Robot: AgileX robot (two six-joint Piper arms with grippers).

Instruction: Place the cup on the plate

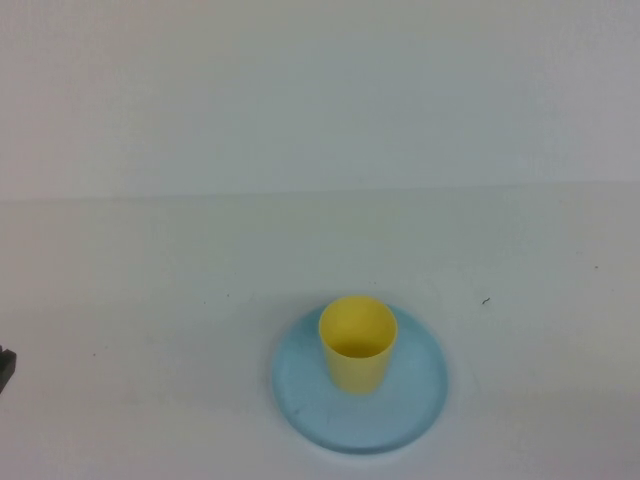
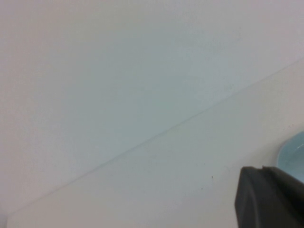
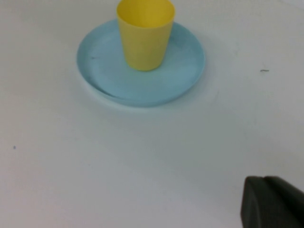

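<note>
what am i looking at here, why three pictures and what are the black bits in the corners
This is a two-armed table robot, and each picture comes from a different camera at the same moment. The high view looks down at the table from the robot's own side. The other two cameras sit on the arms' wrists, one per arm.

On the white table lies a round light-blue plate, and a small yellow cup stands upright on it, roughly in the middle. So the job of putting the cup on the plate looks done.

The black bits are parts of each arm's tool. The left tool is off beside the plate; the right tool is over bare table, apart from the plate. Neither holds anything. A dark speck at the high view's left edge is likely the left arm.
</note>
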